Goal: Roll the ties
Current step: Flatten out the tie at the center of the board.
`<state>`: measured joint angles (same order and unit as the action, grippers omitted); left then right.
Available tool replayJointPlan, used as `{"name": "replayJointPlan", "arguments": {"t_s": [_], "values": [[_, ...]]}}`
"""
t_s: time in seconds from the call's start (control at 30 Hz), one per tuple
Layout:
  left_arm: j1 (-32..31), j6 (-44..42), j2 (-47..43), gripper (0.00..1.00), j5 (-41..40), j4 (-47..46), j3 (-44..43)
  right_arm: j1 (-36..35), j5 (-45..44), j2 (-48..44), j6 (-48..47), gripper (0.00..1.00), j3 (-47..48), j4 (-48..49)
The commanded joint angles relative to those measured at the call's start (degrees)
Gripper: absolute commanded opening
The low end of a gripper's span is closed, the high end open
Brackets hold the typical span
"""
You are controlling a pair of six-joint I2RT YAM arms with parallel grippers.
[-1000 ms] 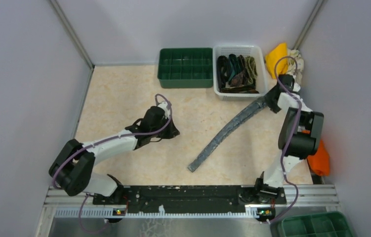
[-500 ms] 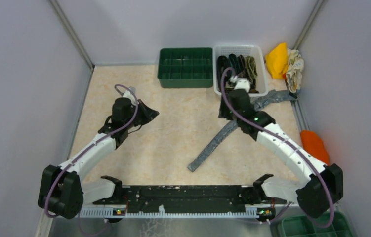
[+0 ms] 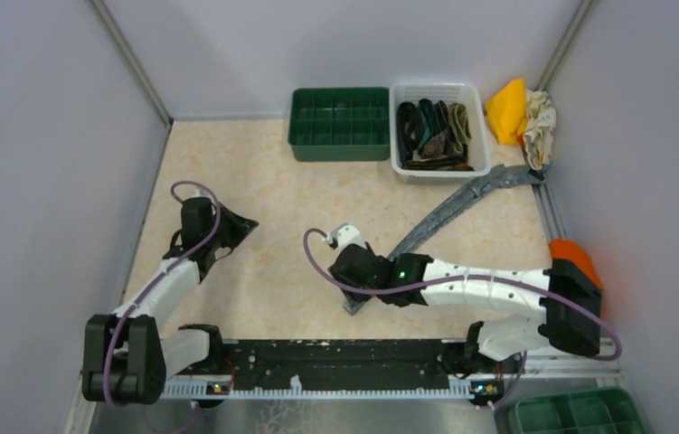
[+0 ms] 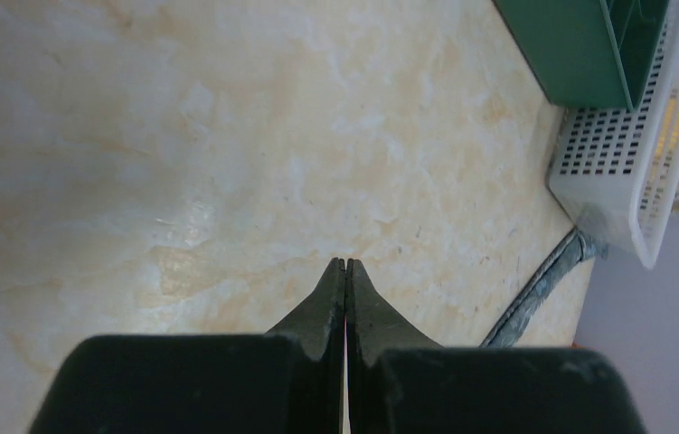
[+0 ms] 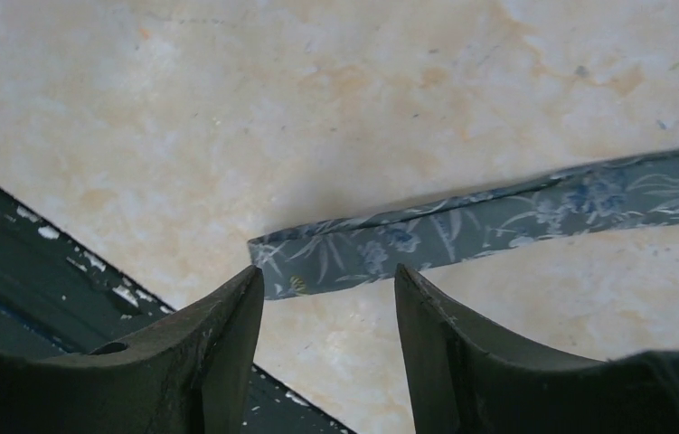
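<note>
A grey patterned tie (image 3: 448,212) lies flat in a diagonal strip, its wide end near the back right wall and its narrow end near the front rail. My right gripper (image 3: 351,276) hangs open just above the narrow end. In the right wrist view the tie's narrow end (image 5: 317,253) lies just beyond the open fingertips of the gripper (image 5: 326,273), which hold nothing. My left gripper (image 3: 243,222) is shut and empty, over bare table at the left; its closed tips (image 4: 345,264) show in the left wrist view, with the tie (image 4: 534,298) far off. Several dark ties (image 3: 435,136) fill the white basket.
A white basket (image 3: 438,88) and a green compartment tray (image 3: 339,122) stand at the back. Yellow and patterned cloths (image 3: 509,108) lie in the back right corner and an orange cloth (image 3: 570,255) at the right edge. The black rail (image 3: 344,357) runs along the front.
My right arm left the tie's wide end at the back right and swung to the narrow end at the front. The left gripper drew back to the left. The tie's wide end now lies farther right.
</note>
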<state>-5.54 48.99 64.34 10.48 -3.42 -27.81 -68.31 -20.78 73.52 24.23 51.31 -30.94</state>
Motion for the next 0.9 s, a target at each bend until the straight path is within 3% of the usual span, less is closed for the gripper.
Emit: {"name": "replayJointPlan", "arguments": {"t_s": [0.0, 0.47, 0.7, 0.87], "values": [[2.7, 0.4, -1.2, 0.00, 0.0, 0.9, -0.2, -4.9, 1.4, 3.1, 2.2, 0.55, 0.2, 2.0], [3.4, -0.8, -2.7, 0.00, 2.8, -0.9, 1.5, -8.9, 0.2, 15.0, 3.3, 0.54, 0.8, 4.5], [3.5, -1.8, -2.8, 0.00, 2.6, -1.2, 1.9, -8.9, -3.3, 20.7, 3.2, 0.28, 2.3, 4.4], [3.5, -2.1, -3.0, 0.00, 2.0, -1.7, 2.0, -8.7, -8.6, 22.2, 2.6, 0.23, 4.6, 4.0]]}}
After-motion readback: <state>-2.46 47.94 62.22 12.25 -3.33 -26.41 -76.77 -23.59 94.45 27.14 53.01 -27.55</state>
